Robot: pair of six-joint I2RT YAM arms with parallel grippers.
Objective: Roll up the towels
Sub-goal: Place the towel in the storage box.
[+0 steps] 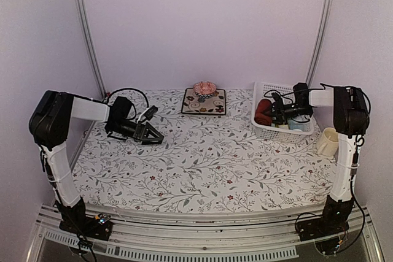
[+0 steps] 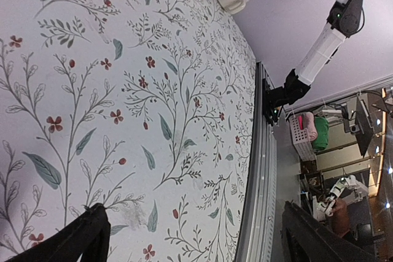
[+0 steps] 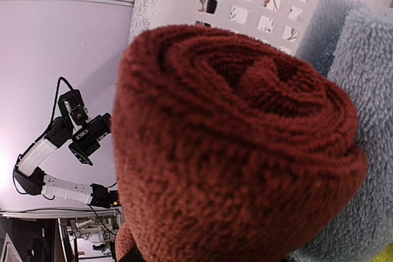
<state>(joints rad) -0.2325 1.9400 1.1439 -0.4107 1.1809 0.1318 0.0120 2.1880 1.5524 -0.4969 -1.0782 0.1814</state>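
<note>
- Two robot arms are bolted at the near edge of a counter [image 1: 202,170] covered in white cloth printed with leafy sprigs and small red flowers.
- The left fingers [image 2: 86,240] are spread wide with nothing between them. They hover low over the left part of the counter, and only bare printed cloth shows under them in the left wrist view.
- A white perforated plastic basket [image 1: 288,134] sits at the far right of the counter.
- A dark red cloth towel [image 3: 233,145], rolled into a tight spiral, lies in the left end of that basket. It fills most of the right wrist view.
- A pale blue fluffy cloth towel [image 3: 362,47] lies pressed against the red roll on its right, also inside the basket.
- The right fingers [image 1: 274,113] reach into the basket right at the red roll. Neither view shows them clearly, so I cannot tell whether they are apart or gripping it.
- A small cream-yellow mug [image 1: 328,141] lies on the counter just beside the basket's right end.
- A square dark floral mat [image 1: 212,104] sits at the far middle of the counter, with a round pink object [image 1: 204,88] on it.
</note>
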